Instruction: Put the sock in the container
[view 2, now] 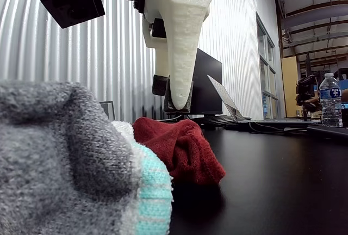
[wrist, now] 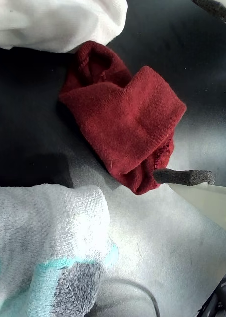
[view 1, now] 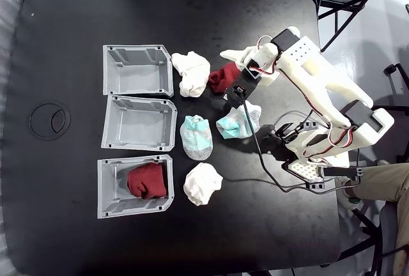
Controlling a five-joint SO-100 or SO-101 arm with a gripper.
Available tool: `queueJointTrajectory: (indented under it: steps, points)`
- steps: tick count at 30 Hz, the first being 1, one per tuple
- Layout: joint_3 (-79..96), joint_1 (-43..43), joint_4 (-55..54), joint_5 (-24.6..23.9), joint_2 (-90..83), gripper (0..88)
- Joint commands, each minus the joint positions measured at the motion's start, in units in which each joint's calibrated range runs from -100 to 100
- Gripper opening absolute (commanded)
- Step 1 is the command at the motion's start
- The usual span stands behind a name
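A dark red sock (view 1: 217,79) (wrist: 123,129) (view 2: 179,148) lies crumpled on the black table, right of the top bin. My gripper (view 1: 227,75) (wrist: 175,88) (view 2: 169,96) hangs open just over it, one foam-padded fingertip (wrist: 185,177) at the sock's edge and the other on its far side. Nothing is held. Three light grey ribbed bins stand in a column at the left of the fixed view: the top bin (view 1: 134,75), the middle bin (view 1: 137,126), and the bottom bin (view 1: 101,190), which holds a second dark red sock (view 1: 147,181).
Two white socks (view 1: 190,71) (view 1: 202,183) and two mint-and-grey socks (view 1: 196,137) (view 1: 238,121) lie between the bins and the arm base (view 1: 319,154). A black cable (view 1: 262,161) trails across the table. A person's leg (view 1: 383,183) is at the right edge.
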Motion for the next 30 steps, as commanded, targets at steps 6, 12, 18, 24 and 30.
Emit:
queueJointTrajectory:
  steps: [6, 12, 18, 24, 30]
  points:
    - [-2.97, -2.11, 0.63, 0.12, 2.00, 50.8]
    - [-3.15, -2.11, 0.46, 0.06, 7.10, 50.8]
    - [-9.28, -2.11, 0.46, -0.05, 12.45, 50.8]
    - [-12.35, -1.40, 0.63, -0.16, 17.30, 48.4]
    - [-12.35, -1.48, 0.80, 0.06, 17.89, 23.8]
